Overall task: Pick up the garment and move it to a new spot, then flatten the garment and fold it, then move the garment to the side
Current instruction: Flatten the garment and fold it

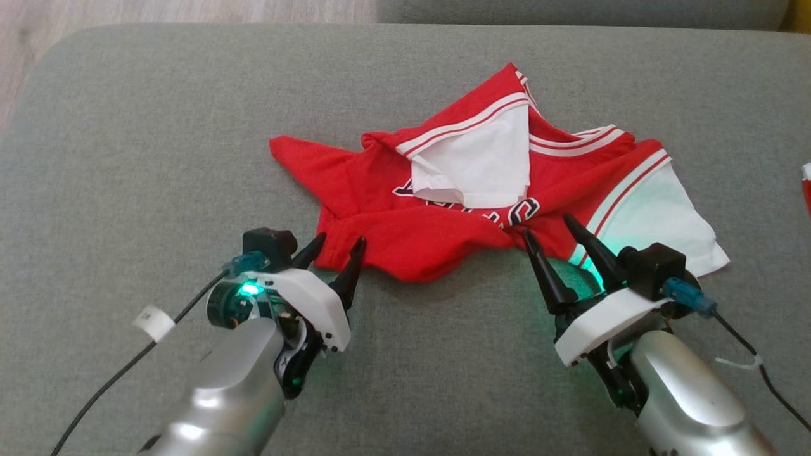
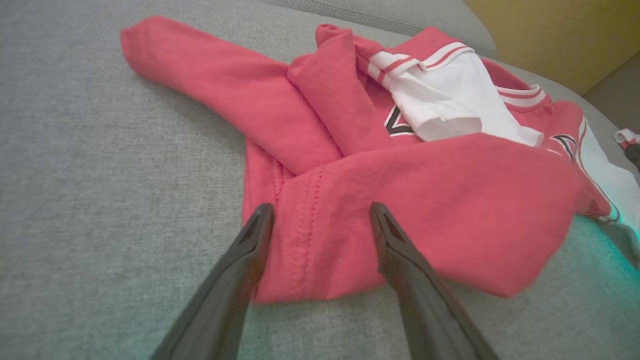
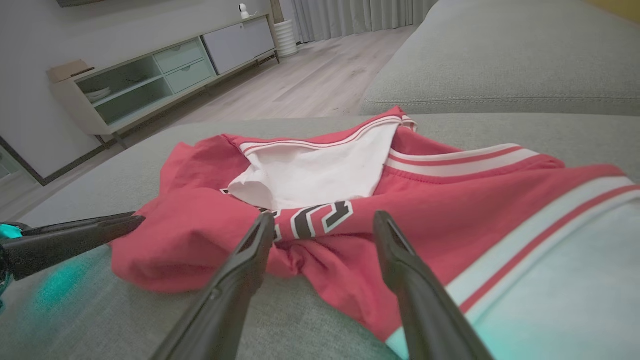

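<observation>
A crumpled red garment (image 1: 443, 209) with white panels and striped trim lies in a heap on the grey cushion (image 1: 158, 126). My left gripper (image 1: 340, 240) stands open at the heap's near left corner, its fingertips straddling the red hem (image 2: 320, 240). At the near right edge my right gripper (image 1: 548, 225) is open too, its fingers either side of a red fold (image 3: 330, 250) below the black lettering. Nothing is gripped. In the right wrist view the left gripper's fingers (image 3: 75, 235) reach in from the left against the garment (image 3: 200, 230).
The cushion has free grey surface to the left and in front of the heap. A small red and white item (image 1: 806, 183) lies at the right edge. Behind runs another cushion (image 3: 500, 65), with wooden floor (image 3: 300, 85) and a low cabinet (image 3: 150, 80) beyond.
</observation>
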